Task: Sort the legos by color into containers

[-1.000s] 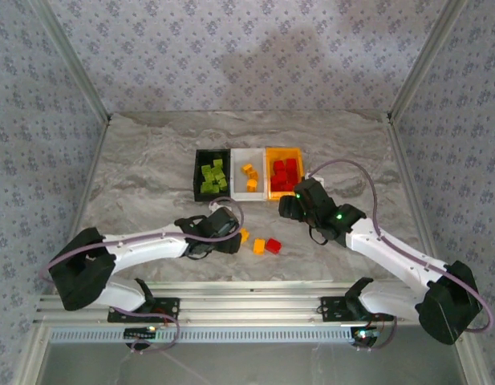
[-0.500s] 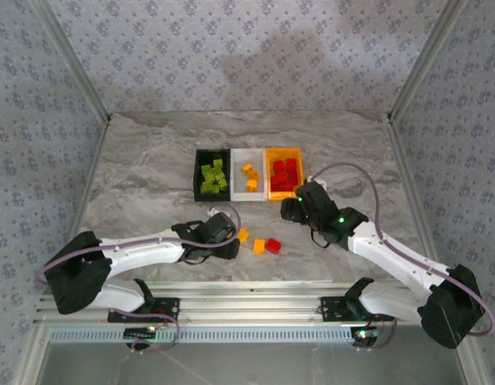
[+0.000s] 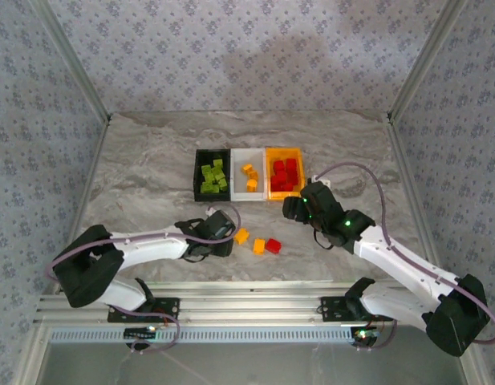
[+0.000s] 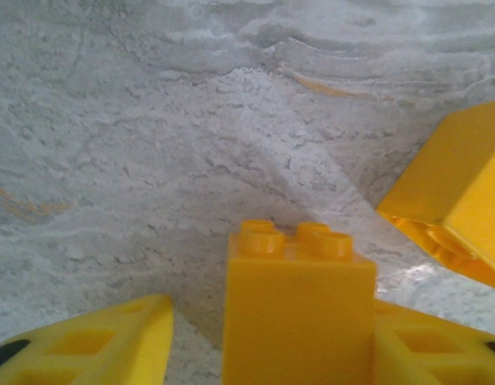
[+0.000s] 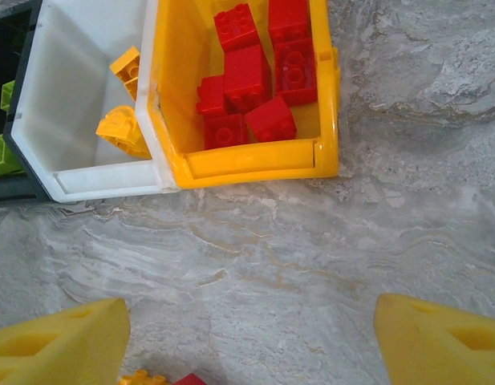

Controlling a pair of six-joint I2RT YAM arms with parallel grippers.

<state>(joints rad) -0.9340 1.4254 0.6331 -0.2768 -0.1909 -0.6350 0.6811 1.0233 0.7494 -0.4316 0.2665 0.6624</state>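
Left gripper (image 4: 271, 341) straddles an orange lego (image 4: 299, 297) standing on the counter (image 4: 151, 160), toward the arms and left of the yellow bin (image 5: 255, 160). One finger touches the lego, with a gap at the other. Right gripper (image 5: 247, 313) hangs wide open just before that bin, which holds red legos (image 5: 247, 76).

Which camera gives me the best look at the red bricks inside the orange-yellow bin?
Right wrist: it looks down into the orange-yellow bin from close by, so the red bricks show individually, studs and all. Top external shows the same bin small, its reds merging into one patch.
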